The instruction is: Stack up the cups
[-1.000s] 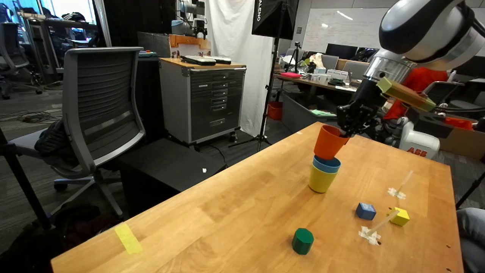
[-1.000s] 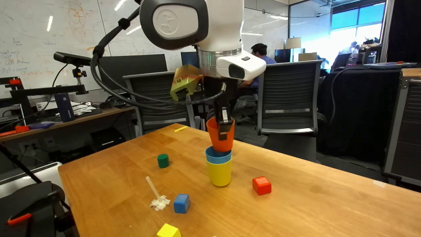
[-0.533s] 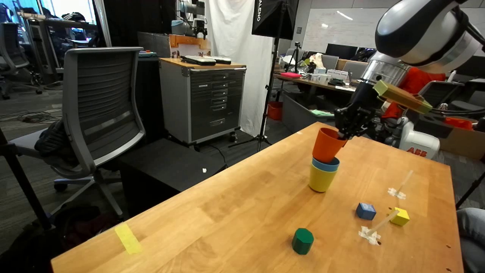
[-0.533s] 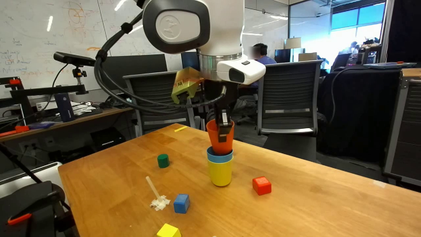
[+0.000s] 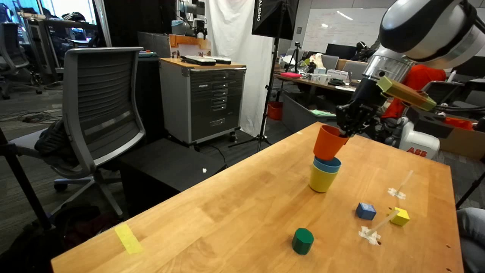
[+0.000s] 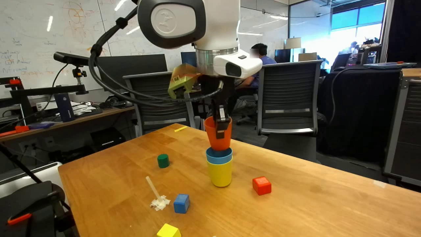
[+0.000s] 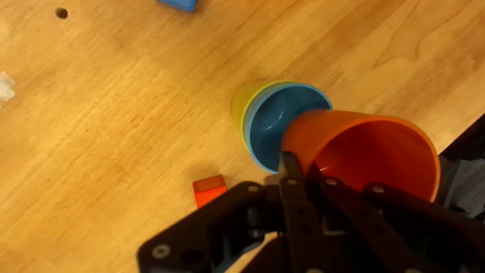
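Note:
My gripper (image 7: pixel 306 167) is shut on the wall of the orange-red cup (image 6: pixel 214 136), one finger inside it and one outside. That cup is tilted, its base at the mouth of the blue cup (image 6: pixel 219 159); whether they touch I cannot tell. The blue cup sits inside the yellow cup (image 6: pixel 220 173), with only its upper band showing, and the yellow one stands upright on the table. Seen from the wrist, the orange-red cup (image 7: pixel 379 151) covers the right part of the blue cup's opening (image 7: pixel 271 117). In an exterior view the gripper (image 5: pixel 343 133) reaches the orange-red cup (image 5: pixel 326 144) at its rim.
A red cube (image 6: pixel 262 185) lies close to the stacked cups. Farther off are a blue cube (image 6: pixel 181 203), a yellow cube (image 5: pixel 400 216) and a green block (image 5: pixel 302 241). A thin stick (image 6: pixel 153 188) is taped upright on the wooden table (image 6: pixel 296 204).
The orange-red cup dipped lower into the blue cup's mouth half a second ago and has since risen slightly with my gripper. The blue and yellow cups have shifted a little.

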